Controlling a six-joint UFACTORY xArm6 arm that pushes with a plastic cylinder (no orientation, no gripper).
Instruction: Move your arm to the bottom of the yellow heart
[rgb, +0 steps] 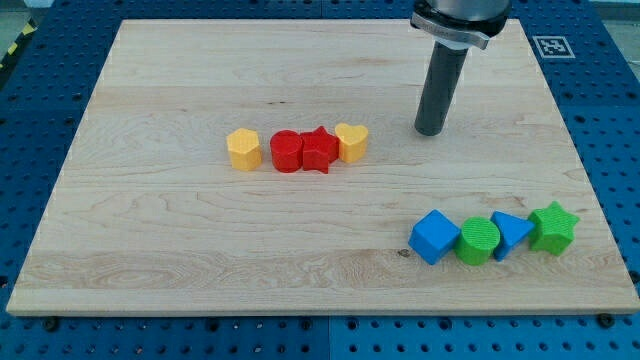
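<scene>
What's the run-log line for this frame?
my tip: right of yellow heart, apart | heart touching red star | goal spot below heart: not reached

Eight blocks lie on the board (150, 240). Two are yellow: a hexagon (243, 149) and a heart (352, 142). Two are red: a cylinder (286, 151) and a star (319, 151). Two are blue: a cube (434, 237) and a triangle (511, 234). Two are green: a cylinder (478, 241) and a star (553, 227).
</scene>
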